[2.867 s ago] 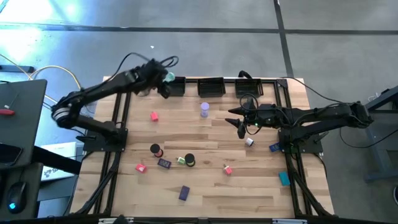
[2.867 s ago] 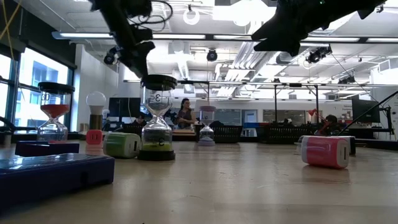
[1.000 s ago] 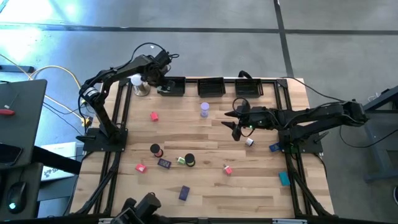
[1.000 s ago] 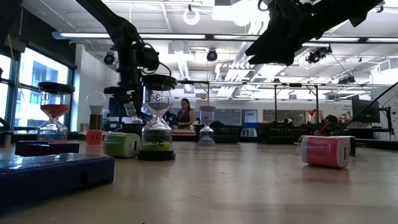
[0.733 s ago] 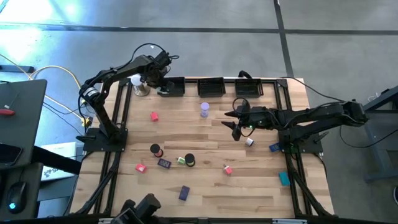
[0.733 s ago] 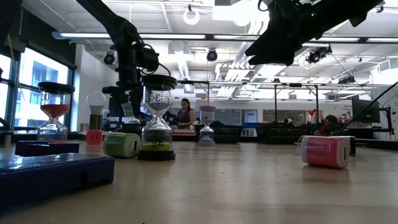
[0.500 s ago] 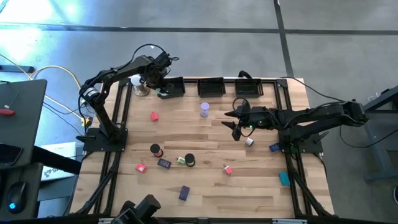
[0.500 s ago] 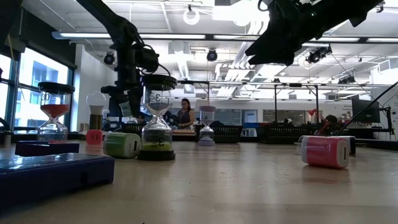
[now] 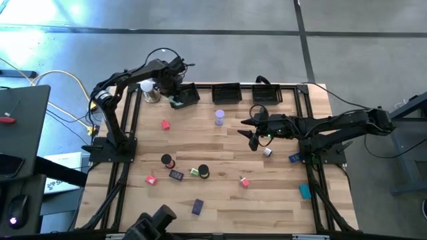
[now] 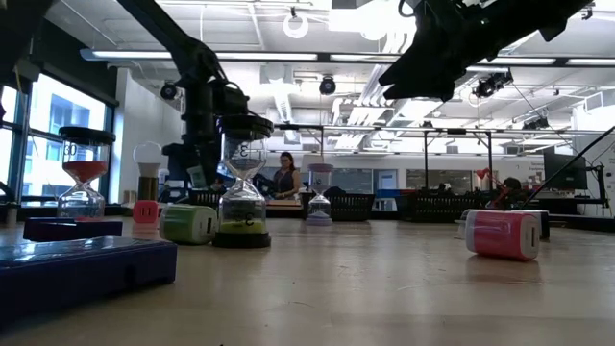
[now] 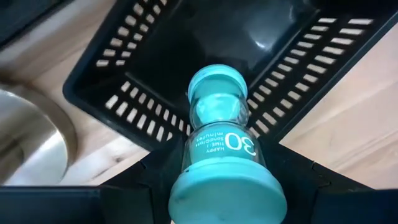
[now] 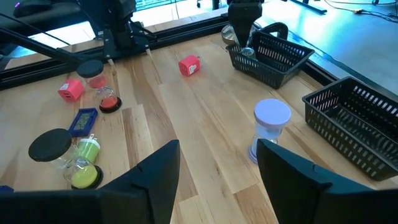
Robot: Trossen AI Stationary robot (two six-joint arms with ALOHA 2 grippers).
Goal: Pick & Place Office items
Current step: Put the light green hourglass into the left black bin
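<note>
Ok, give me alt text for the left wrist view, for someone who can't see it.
The left gripper holds a teal sand timer marked "30 minutes" over a black slotted tray on the wooden table. The edge of a round metal base shows beside the tray.

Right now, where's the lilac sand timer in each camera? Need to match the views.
High view: lilac sand timer stands mid-table, just in front of the middle tray.
Low view: small in the background, near centre.
Left wrist view: not in it.
Right wrist view: upright on the wood, right of centre.
Shared landmark: the leftmost black tray, also in the left wrist view and the right wrist view.
</note>
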